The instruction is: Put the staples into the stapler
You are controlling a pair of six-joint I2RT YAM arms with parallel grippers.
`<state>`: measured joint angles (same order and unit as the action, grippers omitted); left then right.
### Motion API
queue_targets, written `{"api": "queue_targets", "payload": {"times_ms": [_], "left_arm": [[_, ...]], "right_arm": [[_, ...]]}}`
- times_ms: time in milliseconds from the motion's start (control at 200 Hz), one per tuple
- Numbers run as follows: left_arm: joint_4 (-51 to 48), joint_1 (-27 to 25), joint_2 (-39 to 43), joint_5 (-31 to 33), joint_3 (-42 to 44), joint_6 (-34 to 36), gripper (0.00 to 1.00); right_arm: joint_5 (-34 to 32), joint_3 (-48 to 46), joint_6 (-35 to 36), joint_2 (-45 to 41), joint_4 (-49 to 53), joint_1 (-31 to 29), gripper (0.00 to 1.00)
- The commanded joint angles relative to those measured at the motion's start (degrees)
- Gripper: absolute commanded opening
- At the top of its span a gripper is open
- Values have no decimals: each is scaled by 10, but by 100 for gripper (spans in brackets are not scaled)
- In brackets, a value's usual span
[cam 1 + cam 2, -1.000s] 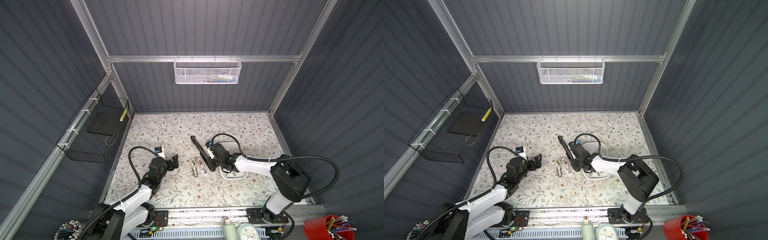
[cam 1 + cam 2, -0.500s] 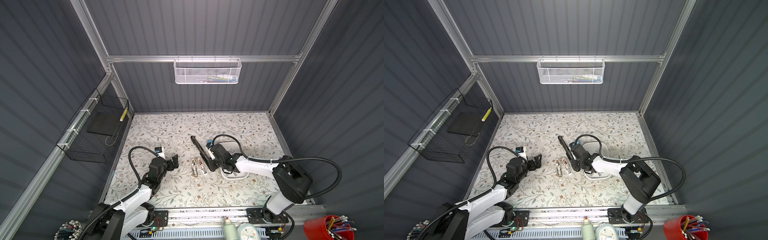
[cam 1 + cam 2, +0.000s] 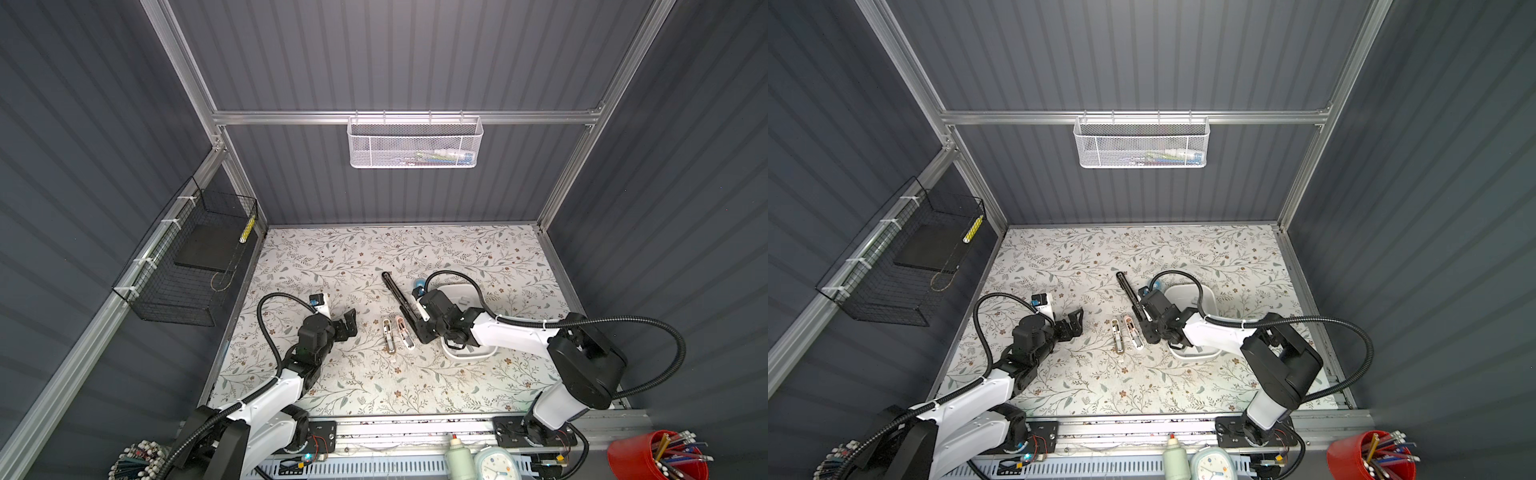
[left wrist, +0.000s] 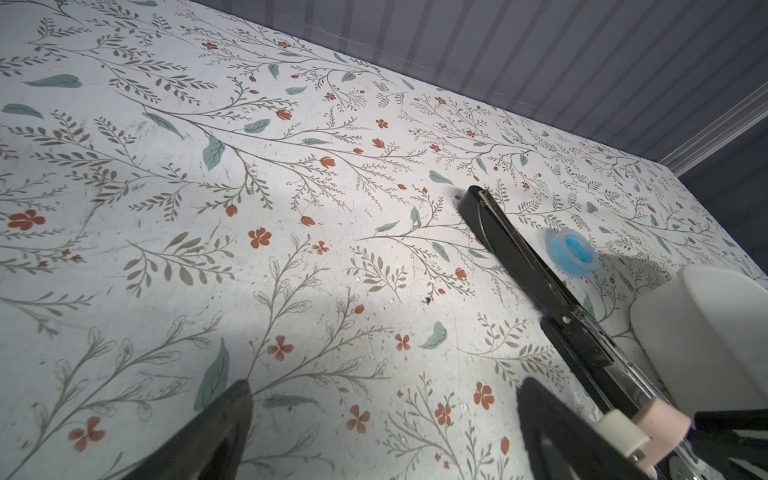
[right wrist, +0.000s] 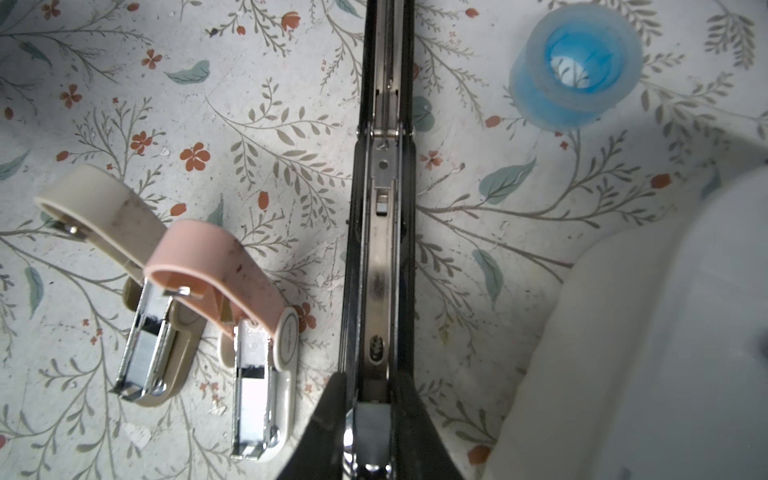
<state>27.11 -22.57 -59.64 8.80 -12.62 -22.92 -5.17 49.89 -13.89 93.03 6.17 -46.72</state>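
at the near end of the black stapler [image 5: 381, 249], lying hinged open flat on the table [image 3: 332, 257], the right gripper [image 5: 376, 384] straddles the rail. a shiny strip that looks like staples [image 5: 370, 428] sits in the channel between its jaws; can't tell if they pinch it or stand clear of it. left gripper [image 3: 351, 325] spread wide, empty, well apart. my read: strip roughly placed. left to do: seat it, release, close the lid. white tray [image 3: 469, 355] just beside, contents hidden.

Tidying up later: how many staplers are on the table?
3. Black stapler mid-table; pink stapler just left of it; beige stapler left of that. None seems hidden.
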Motion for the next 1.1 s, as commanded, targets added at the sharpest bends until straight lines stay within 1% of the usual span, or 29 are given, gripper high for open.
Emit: {"api": "queue_targets", "payload": {"times_ms": [0, 330, 500, 590, 750, 911, 996, 1051, 1091], "left_arm": [[9, -2, 1, 0, 0, 8, 100], [14, -2, 6, -4, 5, 8, 100], [10, -3, 2, -1, 1, 8, 100], [11, -3, -2, -5, 0, 9, 100], [15, -2, 6, -5, 7, 4, 100], [1, -2, 8, 7, 3, -1, 100], [6, -2, 3, -7, 2, 1, 100], [9, -3, -1, -13, 1, 1, 100], [8, -3, -3, -18, 0, 1, 100]], "right_arm": [[-9, -5, -8, -12, 31, -7, 26], [-26, -9, -15, -25, 41, -16, 29], [-45, -5, -16, -57, 61, -27, 30], [-65, -11, -15, -84, 65, -40, 32], [-115, -37, -34, -141, 59, -77, 36], [-168, -62, -66, -180, 40, -145, 41], [-220, -70, -80, -186, 35, -186, 50], [-242, -83, -89, -187, 12, -207, 52], [-245, -94, -94, -185, -19, -218, 53]]}}
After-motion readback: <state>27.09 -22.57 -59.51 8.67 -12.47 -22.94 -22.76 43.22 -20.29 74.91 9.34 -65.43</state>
